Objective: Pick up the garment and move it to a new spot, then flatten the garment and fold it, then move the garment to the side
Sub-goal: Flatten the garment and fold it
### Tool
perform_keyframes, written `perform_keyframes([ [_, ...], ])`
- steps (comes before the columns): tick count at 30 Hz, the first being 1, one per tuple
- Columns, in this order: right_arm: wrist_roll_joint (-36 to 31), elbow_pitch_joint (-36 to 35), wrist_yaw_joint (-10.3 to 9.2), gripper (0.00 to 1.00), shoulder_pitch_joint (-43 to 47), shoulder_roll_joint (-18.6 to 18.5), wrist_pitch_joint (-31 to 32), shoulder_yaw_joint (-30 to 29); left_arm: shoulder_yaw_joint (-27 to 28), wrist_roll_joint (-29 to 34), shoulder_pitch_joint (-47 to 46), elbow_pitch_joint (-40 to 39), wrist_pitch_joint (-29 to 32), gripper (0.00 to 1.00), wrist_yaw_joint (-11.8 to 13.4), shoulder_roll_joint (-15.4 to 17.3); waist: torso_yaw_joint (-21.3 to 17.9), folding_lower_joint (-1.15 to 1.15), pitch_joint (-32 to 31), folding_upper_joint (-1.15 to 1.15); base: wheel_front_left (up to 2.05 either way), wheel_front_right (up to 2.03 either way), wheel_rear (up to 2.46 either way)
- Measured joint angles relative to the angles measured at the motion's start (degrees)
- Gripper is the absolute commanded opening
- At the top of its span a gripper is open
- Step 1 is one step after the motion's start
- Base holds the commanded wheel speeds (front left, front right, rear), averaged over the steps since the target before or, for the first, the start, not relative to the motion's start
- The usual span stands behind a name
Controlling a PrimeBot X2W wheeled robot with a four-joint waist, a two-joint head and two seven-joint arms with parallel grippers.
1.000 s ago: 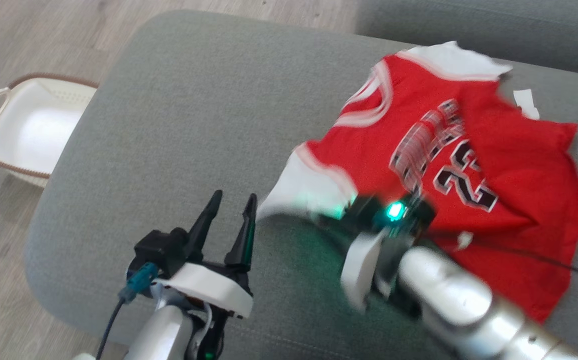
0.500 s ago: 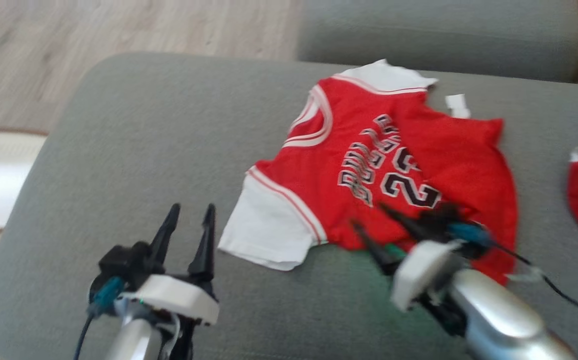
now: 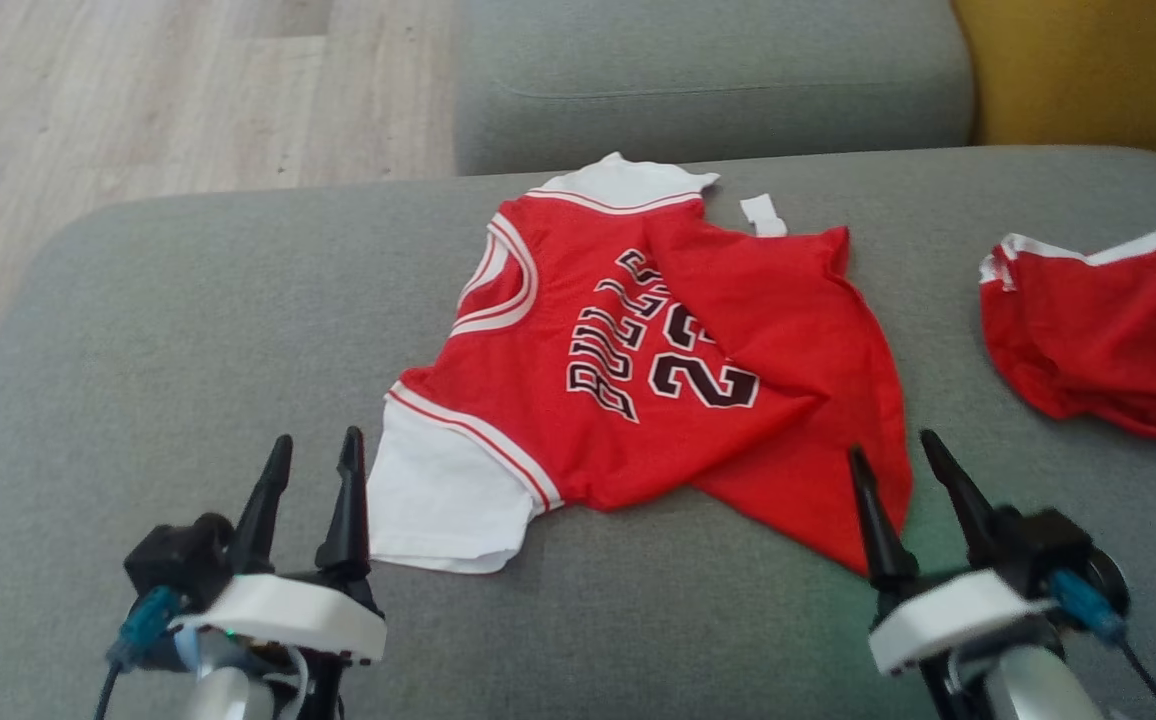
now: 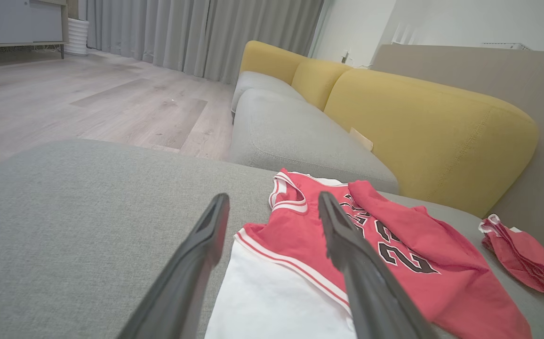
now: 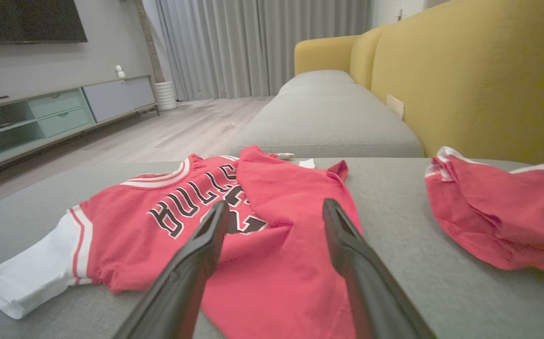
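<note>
Setting: grey sofa cushion, wide and flat, spanning the head view from edge to edge.

Item 1: garment, red jersey, lying on the cushion at the centre of the frame. The neck opening faces frame left, and the white-outlined black lettering and numerals run sideways. Its right-hand part is folded over the body and covers part of the numerals. One white sleeve lies flat at the jersey's lower left, and the other shows at its top edge. Not fully flat.

Item 2: white tag, small, just beside the jersey's upper right edge.

Item 3: left hand, lower left of the frame, fingers spread apart with nothing between them. Its fingertips are just beside the near sleeve.

Item 4: right hand, lower right of the frame, fingers likewise spread and empty. Its fingertips are at the jersey's lower red corner; contact cannot be told.

Item 5: smaller red garment, white-trimmed and crumpled, at the right edge of the frame, well apart from the jersey.

Surround: second grey cushion at top centre, yellow backrest at upper right, wood floor at upper left.
</note>
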Motion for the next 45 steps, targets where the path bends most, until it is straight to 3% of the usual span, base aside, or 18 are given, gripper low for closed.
perform_keyframes([
  [5, -2.92, -4.38, 0.0, 1.0, 4.29, 1.11, 0.0, -3.1, 0.82, 0.57, 0.51, 0.03, 0.0, 1.0, -0.05, 0.0, -1.38, 0.0, 0.33, 0.0, 0.0, 0.0, 0.0],
  [12, -1.64, -6.44, 0.0, 1.0, 4.37, 1.9, 0.0, -3.18, 0.54, 2.21, 0.87, 2.3, 0.0, 1.0, -0.02, 0.01, -2.02, 0.0, 1.11, 0.0, 0.0, 0.0, 0.0],
  [15, -1.15, -6.45, 0.0, 1.0, 4.37, 1.9, 0.0, -3.01, -0.66, 4.94, 0.79, 6.77, 0.0, 1.0, 0.02, 0.04, -2.17, 0.0, 1.52, 0.0, 0.0, 0.0, 0.0],
  [21, -1.08, -7.43, 0.0, 1.0, 4.32, 1.91, 0.0, -2.33, -1.13, 7.64, -1.05, 18.11, 0.02, 1.0, 3.37, -0.07, -2.56, 0.0, 2.87, 0.0, 0.0, 0.0, 0.0],
  [24, -0.99, -7.9, 0.0, 1.0, 4.25, 1.91, 0.0, -2.44, -1.2, 7.64, -3.72, 22.14, 0.53, 1.0, 3.65, -0.07, -2.69, 0.0, 3.52, 0.0, 0.0, 0.0, 0.0],
  [34, -1.0, -7.8, 0.0, 1.0, 4.1, 1.9, 0.0, -2.23, -1.31, 7.55, -8.97, 30.51, 1.58, 1.0, 5.65, -0.13, -3.64, 0.0, 5.16, 0.0, 0.0, 0.0, 0.0],
  [41, -1.14, -7.55, 0.0, 1.0, 4.08, 1.91, 0.0, -2.7, -2.44, 7.22, -12.99, 34.22, 3.47, 1.0, 5.56, -0.14, -3.4, 0.0, 5.49, 0.0, 0.0, 0.0, 0.0],
  [42, -1.25, -7.26, 0.0, 1.0, 4.08, 1.91, 0.0, -2.68, -2.74, 6.9, -13.3, 34.71, 3.54, 0.87, 5.41, -0.14, -3.3, 0.0, 5.42, 0.0, 0.0, 0.0, 0.0],
  [43, -1.25, -6.86, 0.0, 1.0, 4.08, 1.91, 0.0, -2.7, -2.91, 6.73, -13.47, 35.04, 3.54, 0.31, 4.98, -0.14, -3.2, 0.0, 5.3, 0.0, 0.0, 0.0, 0.0],
  [44, -1.24, -6.32, 0.0, 1.0, 4.08, 1.91, 0.01, -2.87, -3.1, 6.53, -13.57, 35.27, 3.54, 0.0, 4.66, -0.14, -3.09, 0.0, 5.16, 0.0, 0.0, 0.0, 0.0],
  [45, -1.24, -5.68, 0.0, 1.0, 4.09, 1.91, 0.12, -3.1, -3.28, 6.25, -13.55, 35.44, 3.45, 0.0, 4.46, -0.14, -2.96, 0.0, 5.0, 0.0, 0.0, 0.0, 0.0],
])
